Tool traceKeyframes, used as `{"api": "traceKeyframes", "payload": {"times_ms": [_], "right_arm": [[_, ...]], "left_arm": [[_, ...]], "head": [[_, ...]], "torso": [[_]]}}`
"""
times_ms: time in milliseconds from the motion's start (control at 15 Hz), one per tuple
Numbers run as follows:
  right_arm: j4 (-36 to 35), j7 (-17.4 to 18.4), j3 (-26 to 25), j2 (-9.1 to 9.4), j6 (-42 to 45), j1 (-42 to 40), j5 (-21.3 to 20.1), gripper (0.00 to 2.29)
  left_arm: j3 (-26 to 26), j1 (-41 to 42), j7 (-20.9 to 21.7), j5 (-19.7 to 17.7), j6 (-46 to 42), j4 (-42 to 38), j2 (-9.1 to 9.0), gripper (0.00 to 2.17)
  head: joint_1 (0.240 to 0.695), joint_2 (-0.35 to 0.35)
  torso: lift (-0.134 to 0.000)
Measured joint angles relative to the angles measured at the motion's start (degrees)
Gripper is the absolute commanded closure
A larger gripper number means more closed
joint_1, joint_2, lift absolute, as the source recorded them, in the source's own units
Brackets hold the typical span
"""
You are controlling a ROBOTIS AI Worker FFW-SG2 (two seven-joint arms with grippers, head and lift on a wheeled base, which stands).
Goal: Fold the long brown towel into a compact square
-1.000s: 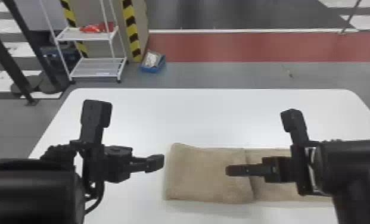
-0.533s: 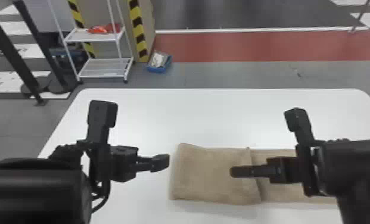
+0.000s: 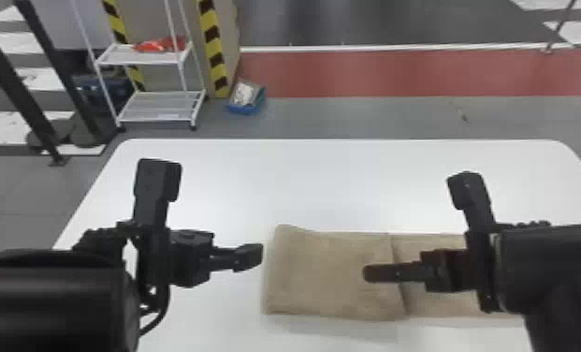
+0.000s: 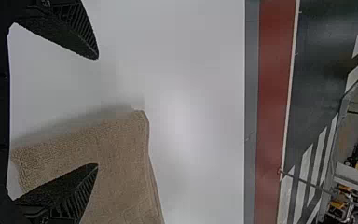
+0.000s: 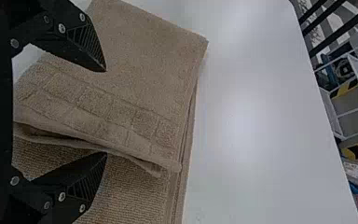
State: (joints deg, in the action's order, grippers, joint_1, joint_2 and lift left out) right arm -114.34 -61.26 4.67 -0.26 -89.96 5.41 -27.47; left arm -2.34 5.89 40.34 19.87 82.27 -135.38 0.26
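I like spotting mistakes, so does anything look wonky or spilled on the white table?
The brown towel has a slightly wonky folded-over edge: it's wavy, and its layers gape a little near the right pincer. I see no spill.

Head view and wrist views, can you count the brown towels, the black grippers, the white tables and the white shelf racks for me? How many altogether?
Brown towel: 1
Black grippers: 2, the left gripper and the right gripper
White table: 1
White shelf rack: 1
Total: 5
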Motion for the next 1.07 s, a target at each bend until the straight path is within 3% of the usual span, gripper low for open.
{"api": "traceKeyframes", "payload": {"times_ms": [200, 533, 667, 733, 1067], "right_arm": [[-0.02, -0.27, -0.43, -0.09, 0.0, -0.55, -0.32, 0.29], [0.84, -0.26, -0.48, -0.09, 0.0, -0.67, -0.3, 0.85], [0.95, -0.49, -0.48, -0.09, 0.0, -0.81, -0.21, 0.95], [0.95, -0.82, -0.6, -0.09, 0.0, -0.91, -0.16, 1.27], [0.37, -2.22, -2.18, -0.26, 0.0, -1.13, -0.09, 1.32]], "left_arm": [[0.02, 0.0, -0.09, -0.01, -0.05, 0.27, 0.0, 0.06], [-0.11, 0.0, -0.09, 0.06, -0.06, 0.47, 0.0, 0.06], [-0.08, 0.0, -0.03, 0.07, -0.05, 0.47, 0.0, 0.07], [-0.01, 0.0, 0.02, 0.04, -0.05, 0.5, 0.0, 0.07], [0.15, 0.0, 0.17, -0.01, -0.26, 0.67, 0.0, 0.07]], "head": [[0.695, 0.054], [0.695, 0.052], [0.695, 0.053], [0.695, 0.054], [0.695, 0.048]], "torso": [[-0.124], [-0.124], [-0.124], [-0.124], [-0.124]]}}
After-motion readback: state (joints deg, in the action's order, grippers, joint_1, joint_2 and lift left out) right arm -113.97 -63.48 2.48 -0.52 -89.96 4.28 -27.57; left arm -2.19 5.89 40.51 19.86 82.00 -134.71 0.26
